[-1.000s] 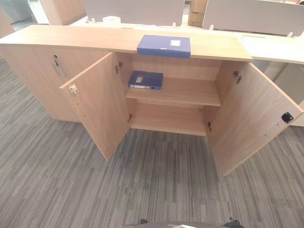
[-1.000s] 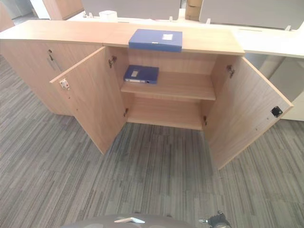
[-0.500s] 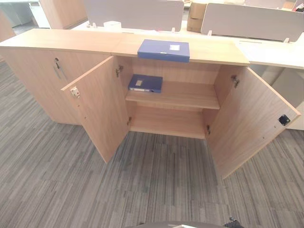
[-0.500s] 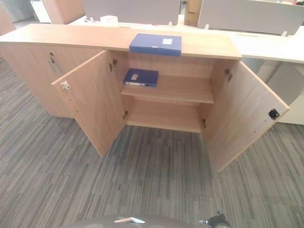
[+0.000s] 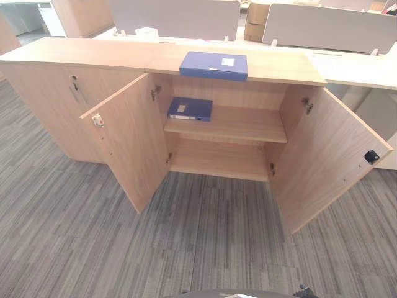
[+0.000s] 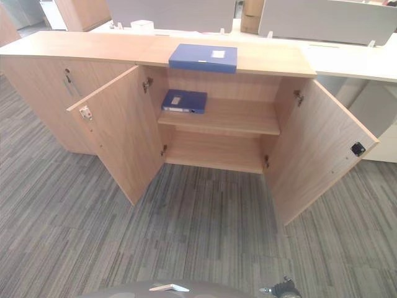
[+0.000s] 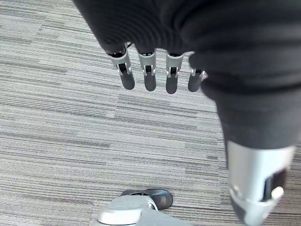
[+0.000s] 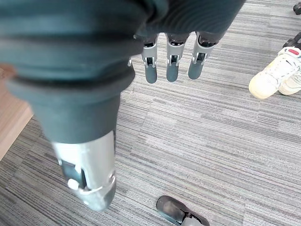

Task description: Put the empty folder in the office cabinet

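- Office cabinet (image 5: 226, 133): light wood, standing on the grey striped carpet (image 5: 205, 242) with both doors swinging wide open; the left door (image 5: 127, 139) and right door (image 5: 325, 158) are angling out toward the robot.
- Upper shelf (image 5: 236, 124) and lower shelf (image 5: 223, 158): both are showing inside the open compartment; the lower one is carrying nothing visible.
- Blue folder on top (image 5: 214, 64): lying flat on the cabinet's top board (image 5: 93, 53), directly above the open compartment, a white label facing up. Whether it is empty cannot be told.
- Second blue folder (image 5: 190, 108): lying flat at the left end of the upper shelf, close to the left door's hinge.
- Left hand (image 7: 149, 70): hanging over the carpet in the left wrist view, fingers extending straight and relaxed, gripping nothing.
- Right hand (image 8: 171, 59): hanging over the carpet in the right wrist view, fingers likewise straight and loose, carrying nothing.
- White shoe (image 8: 275, 75): a person's, resting on the carpet near the right hand's fingertips in the right wrist view.
- Grey partition panels (image 5: 180, 15): standing behind the cabinet, past the top board.
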You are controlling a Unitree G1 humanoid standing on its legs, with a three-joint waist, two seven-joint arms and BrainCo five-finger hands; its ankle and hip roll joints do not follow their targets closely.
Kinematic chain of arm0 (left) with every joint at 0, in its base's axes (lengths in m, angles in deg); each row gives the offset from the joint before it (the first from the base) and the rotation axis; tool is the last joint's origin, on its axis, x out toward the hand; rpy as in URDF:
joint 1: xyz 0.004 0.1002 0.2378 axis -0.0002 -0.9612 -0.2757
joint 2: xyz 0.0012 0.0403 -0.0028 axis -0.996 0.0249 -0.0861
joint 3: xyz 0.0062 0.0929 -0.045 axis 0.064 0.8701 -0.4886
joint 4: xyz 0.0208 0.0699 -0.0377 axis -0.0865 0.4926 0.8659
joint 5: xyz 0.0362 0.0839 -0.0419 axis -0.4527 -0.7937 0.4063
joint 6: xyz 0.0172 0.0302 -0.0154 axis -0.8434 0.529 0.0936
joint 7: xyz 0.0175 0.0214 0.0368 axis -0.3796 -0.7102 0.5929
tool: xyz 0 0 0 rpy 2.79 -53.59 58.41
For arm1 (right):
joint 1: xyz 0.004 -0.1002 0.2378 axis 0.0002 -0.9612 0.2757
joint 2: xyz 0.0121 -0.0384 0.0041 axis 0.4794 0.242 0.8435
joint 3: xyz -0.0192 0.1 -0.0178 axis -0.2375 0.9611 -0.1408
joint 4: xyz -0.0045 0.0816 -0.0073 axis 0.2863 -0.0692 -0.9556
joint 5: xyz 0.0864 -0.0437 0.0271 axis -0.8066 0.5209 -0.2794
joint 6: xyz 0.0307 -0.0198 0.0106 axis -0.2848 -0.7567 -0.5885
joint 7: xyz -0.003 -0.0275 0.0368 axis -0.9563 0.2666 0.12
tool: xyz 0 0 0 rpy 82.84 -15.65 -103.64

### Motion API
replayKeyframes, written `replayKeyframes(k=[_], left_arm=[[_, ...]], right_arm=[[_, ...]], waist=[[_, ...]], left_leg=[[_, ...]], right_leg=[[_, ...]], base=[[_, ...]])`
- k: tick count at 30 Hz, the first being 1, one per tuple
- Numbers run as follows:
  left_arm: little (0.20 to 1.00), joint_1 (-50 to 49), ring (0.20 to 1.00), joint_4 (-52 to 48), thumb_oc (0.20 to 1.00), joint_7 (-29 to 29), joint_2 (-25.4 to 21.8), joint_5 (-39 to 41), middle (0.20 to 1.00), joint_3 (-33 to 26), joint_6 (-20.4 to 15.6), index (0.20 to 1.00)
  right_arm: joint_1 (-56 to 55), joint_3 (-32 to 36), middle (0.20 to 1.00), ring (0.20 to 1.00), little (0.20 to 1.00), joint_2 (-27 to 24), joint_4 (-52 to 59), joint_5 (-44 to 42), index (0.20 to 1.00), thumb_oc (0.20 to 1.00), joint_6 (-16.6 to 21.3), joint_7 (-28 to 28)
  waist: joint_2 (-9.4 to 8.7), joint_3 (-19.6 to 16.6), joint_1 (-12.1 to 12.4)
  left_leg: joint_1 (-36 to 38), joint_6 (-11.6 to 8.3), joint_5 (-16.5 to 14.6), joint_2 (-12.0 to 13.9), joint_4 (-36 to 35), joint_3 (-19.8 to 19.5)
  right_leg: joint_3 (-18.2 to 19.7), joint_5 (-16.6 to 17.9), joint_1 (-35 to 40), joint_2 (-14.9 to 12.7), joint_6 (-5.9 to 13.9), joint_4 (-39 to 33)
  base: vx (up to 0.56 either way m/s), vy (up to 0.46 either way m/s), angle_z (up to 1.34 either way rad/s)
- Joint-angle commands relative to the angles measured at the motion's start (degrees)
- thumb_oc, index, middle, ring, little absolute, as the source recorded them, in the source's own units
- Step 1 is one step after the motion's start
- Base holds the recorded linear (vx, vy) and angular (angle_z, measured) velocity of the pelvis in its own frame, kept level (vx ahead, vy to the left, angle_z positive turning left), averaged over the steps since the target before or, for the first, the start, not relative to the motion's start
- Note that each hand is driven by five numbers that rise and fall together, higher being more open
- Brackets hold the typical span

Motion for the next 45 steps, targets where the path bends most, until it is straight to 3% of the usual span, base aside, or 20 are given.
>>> replayKeyframes(k=[1,11,15,18,22,25,28,31,35,36,37,40,41,42,43,45], left_arm=[[1.0,3.6,1.0,4.7,1.0,1.1,-1.4,0.2,1.0,-0.9,-0.1,1.0],[1.0,4.9,1.0,4.6,1.0,1.2,-2.2,3.5,1.0,-2.2,-0.3,1.0],[1.0,5.4,1.0,4.0,1.0,0.9,-2.3,5.3,1.0,-2.6,-0.6,1.0],[1.0,5.6,1.0,3.4,1.0,1.1,-1.9,7.2,1.0,-3.2,-0.8,1.0],[1.0,4.7,1.0,3.6,1.0,1.0,-1.3,8.0,1.0,-3.6,-0.9,1.0],[1.0,4.0,1.0,4.1,1.0,0.8,-1.0,7.9,1.0,-3.5,-0.8,1.0],[1.0,3.3,1.0,4.7,1.0,1.0,-0.9,7.6,1.0,-3.7,-0.9,1.0],[1.0,2.7,1.0,4.7,1.0,1.3,-0.8,7.9,1.0,-4.2,-1.1,1.0],[1.0,1.9,1.0,5.2,1.0,1.0,-0.7,7.7,1.0,-5.0,-1.1,1.0],[1.0,0.8,1.0,5.3,1.0,0.9,-0.6,7.4,1.0,-5.7,-1.1,1.0],[1.0,0.8,1.0,5.3,1.0,0.9,-0.6,7.4,1.0,-5.7,-1.1,1.0],[1.0,-0.2,1.0,4.7,1.0,0.6,-0.6,7.3,1.0,-5.9,-1.2,1.0],[1.0,0.1,1.0,4.0,1.0,0.7,-0.4,7.8,1.0,-5.6,-1.3,1.0],[1.0,0.1,1.0,4.0,1.0,0.7,-0.4,7.8,1.0,-5.6,-1.3,1.0],[1.0,0.3,1.0,3.5,1.0,0.6,-0.4,8.5,1.0,-5.4,-1.4,1.0],[1.0,0.5,1.0,2.4,1.0,0.8,-0.5,9.7,1.0,-4.6,-1.9,1.0]], right_arm=[[3.0,-1.2,1.0,1.0,1.0,-0.8,-2.7,0.6,1.0,1.0,-0.7,-0.3],[4.2,-0.1,1.0,1.0,1.0,-2.1,-3.8,-0.3,1.0,1.0,-1.1,-0.7],[5.0,0.2,1.0,1.0,1.0,-3.2,-3.7,-0.4,1.0,1.0,-1.0,-0.9],[5.4,0.0,1.0,1.0,1.0,-3.9,-3.8,-0.1,1.0,1.0,-1.1,-1.1],[5.4,0.0,1.0,1.0,1.0,-4.5,-4.1,0.2,1.0,1.0,-1.5,-1.0],[5.4,0.1,1.0,1.0,1.0,-4.6,-4.2,0.3,1.0,1.0,-1.6,-0.9],[5.0,0.7,1.0,1.0,1.0,-4.2,-5.0,0.4,1.0,1.0,-1.7,-1.0],[4.4,1.6,1.0,1.0,1.0,-4.2,-5.6,0.5,1.0,1.0,-1.7,-0.9],[4.0,2.3,1.0,1.0,1.0,-4.0,-6.2,0.9,1.0,1.0,-1.9,-0.2],[3.2,4.2,1.0,1.0,1.0,-4.2,-7.0,1.2,1.0,1.0,-2.2,0.5],[3.2,4.2,1.0,1.0,1.0,-4.2,-7.0,1.2,1.0,1.0,-2.2,0.5],[3.2,6.2,1.0,1.0,1.0,-5.0,-7.1,0.1,1.0,1.0,-2.4,0.7],[4.2,7.1,1.0,1.0,1.0,-6.0,-6.3,-0.8,1.0,1.0,-2.4,0.4],[4.2,7.1,1.0,1.0,1.0,-6.0,-6.3,-0.8,1.0,1.0,-2.4,0.4],[4.8,7.5,1.0,1.0,1.0,-6.4,-5.8,-1.6,1.0,1.0,-2.3,0.2],[5.4,8.3,1.0,1.0,1.0,-6.8,-4.9,-3.4,1.0,1.0,-1.9,-1.0]], waist=[[-0.36,1.0,0.1],[-0.12,2.3,0.3],[-0.61,3.3,0.8],[-0.86,4.5,1.7],[-0.9,4.0,2.9],[-0.31,3.5,4.3],[0.89,3.2,6.3],[1.83,2.9,7.5],[2.51,1.7,8.6],[2.85,0.0,8.4],[2.77,0.1,8.5],[3.24,-0.9,8.0],[3.94,0.5,7.2],[4.07,0.4,7.4],[4.83,1.4,6.5],[6.1,2.9,5.6]], left_leg=[[-0.1,-3.56,-3.9,3.8,0.0,5.1],[-0.7,-4.01,-3.4,4.9,0.6,3.7],[-4.9,-4.03,-5.5,4.3,8.9,2.9],[-8.0,-4.38,-4.9,3.3,14.9,2.6],[-11.9,-3.95,-3.6,3.1,12.4,3.5],[-14.7,-4.72,0.6,3.5,7.8,3.5],[-18.6,-6.31,6.9,5.1,1.6,4.1],[-20.8,-7.53,8.7,6.0,0.3,3.9],[-19.1,-6.95,8.3,4.9,0.0,3.1],[-17.0,-4.94,7.3,1.8,0.2,3.1],[-16.9,-4.9,7.3,1.8,0.3,3.2],[-13.4,-2.07,4.7,-1.3,0.0,4.6],[-11.3,-0.01,3.1,-3.8,0.0,4.7],[-11.5,-0.02,3.2,-3.6,0.0,4.8],[-10.8,0.65,2.7,-4.2,0.0,4.6],[-9.7,0.96,0.9,-4.2,0.0,4.3]], right_leg=[[-3.3,-3.2,-1.3,-3.8,5.76,-0.3],[-3.5,-4.5,-1.9,-2.6,4.34,0.9],[-3.9,-5.7,-2.6,-2.8,3.36,2.3],[-4.6,-6.4,-1.9,-3.2,2.91,2.3],[-4.9,-7.0,-0.4,-4.0,3.94,1.8],[-4.4,-7.8,1.8,-3.9,5.0,0.5],[-3.2,-9.3,5.1,-3.8,5.98,-0.3],[-1.7,-10.5,7.8,-4.7,6.8,-0.3],[-0.8,-10.7,9.3,-6.2,8.12,-0.3],[-0.8,-10.8,9.8,-10.2,9.99,2.5],[-0.8,-10.9,9.8,-10.3,10.04,2.6],[0.0,-8.4,6.3,-15.0,12.09,10.8],[1.2,0.9,0.1,-19.0,12.82,21.1],[1.4,1.1,-0.1,-18.8,12.78,21.0],[2.4,5.1,-3.2,-19.6,11.6,25.6],[0.0,6.8,-7.7,-21.8,9.81,28.7]], base=[[0.05,-0.051,0.01],[0.07,-0.076,0.04],[0.06,-0.081,0.11],[0.14,-0.074,0.15],[0.2,0.015,0.01],[0.27,0.044,0.01],[0.37,0.079,-0.21],[0.3,0.101,-0.36],[0.34,0.212,-0.64],[0.34,0.288,-0.74],[0.44,0.38,-0.64],[0.23,0.308,-0.34],[0.12,0.319,-0.41],[0.04,0.31,-0.31],[0.01,0.175,-0.02],[0.08,0.19,0.18]])
